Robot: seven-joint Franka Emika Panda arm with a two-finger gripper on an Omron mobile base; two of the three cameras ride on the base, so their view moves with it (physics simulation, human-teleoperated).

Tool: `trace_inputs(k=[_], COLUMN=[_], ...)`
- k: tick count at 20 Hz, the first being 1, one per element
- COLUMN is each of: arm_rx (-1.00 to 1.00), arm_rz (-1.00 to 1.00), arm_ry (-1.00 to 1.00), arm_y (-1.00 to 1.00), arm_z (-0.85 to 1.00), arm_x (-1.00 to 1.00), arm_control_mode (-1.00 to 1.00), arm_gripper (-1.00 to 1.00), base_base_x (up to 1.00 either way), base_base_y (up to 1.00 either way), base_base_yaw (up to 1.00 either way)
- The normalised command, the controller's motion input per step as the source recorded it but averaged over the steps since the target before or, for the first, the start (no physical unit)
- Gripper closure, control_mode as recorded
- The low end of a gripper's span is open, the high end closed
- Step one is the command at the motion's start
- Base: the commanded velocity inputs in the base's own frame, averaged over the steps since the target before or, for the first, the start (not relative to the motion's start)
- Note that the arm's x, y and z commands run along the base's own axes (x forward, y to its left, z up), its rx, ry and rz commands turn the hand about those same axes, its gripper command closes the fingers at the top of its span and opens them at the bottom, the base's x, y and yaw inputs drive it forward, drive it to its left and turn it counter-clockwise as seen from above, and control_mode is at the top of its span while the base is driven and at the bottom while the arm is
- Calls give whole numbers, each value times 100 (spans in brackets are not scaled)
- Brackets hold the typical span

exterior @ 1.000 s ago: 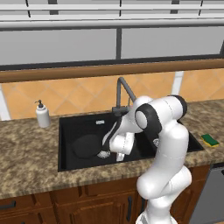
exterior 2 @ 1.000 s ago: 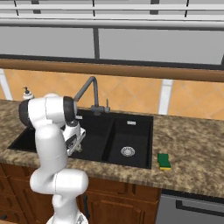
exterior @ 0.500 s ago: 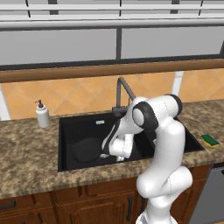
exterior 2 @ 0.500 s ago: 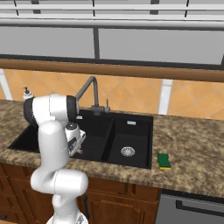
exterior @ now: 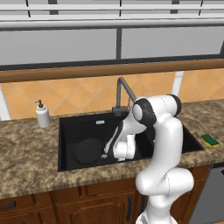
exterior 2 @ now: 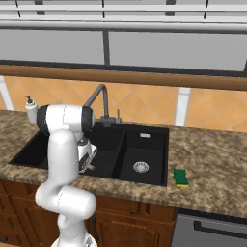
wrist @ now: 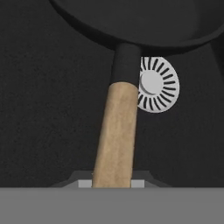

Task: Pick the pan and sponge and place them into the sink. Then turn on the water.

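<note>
Gripper [exterior: 106,154] low in sink [exterior: 65,131], clamping pan [exterior: 87,151] handle.

A small round black pan [exterior: 89,151] with a light wooden handle [wrist: 114,135] sits low in the larger left basin of the black double-basin sink [exterior: 78,123], its handle passing over that basin's silver round drain [wrist: 158,85]. A green-and-yellow sponge [exterior 2: 181,177] lies flat on the counter just beside the sink's right rim, green side up, well apart from the pan.
</note>
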Motion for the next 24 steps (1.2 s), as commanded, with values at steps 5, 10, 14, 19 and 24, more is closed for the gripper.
trace_inputs(k=[5,10,14,19,24], arm_rx=[-3,0,0,0,0], arm_rz=[0,0,0,-2,-11], arm_ry=[0,0,0,0,0], arm_y=[4,0,0,0,0], arm_z=[-18,0,0,47,94], arm_x=[18,11,0,0,-16], arm_control_mode=[-100,-100,-100,-100,-100], arm_gripper=[100,-100,-100,-100,-100], base_base_x=[0,0,0,0,0], base_base_y=[0,0,0,0,0], base_base_yaw=[0,0,0,0,0])
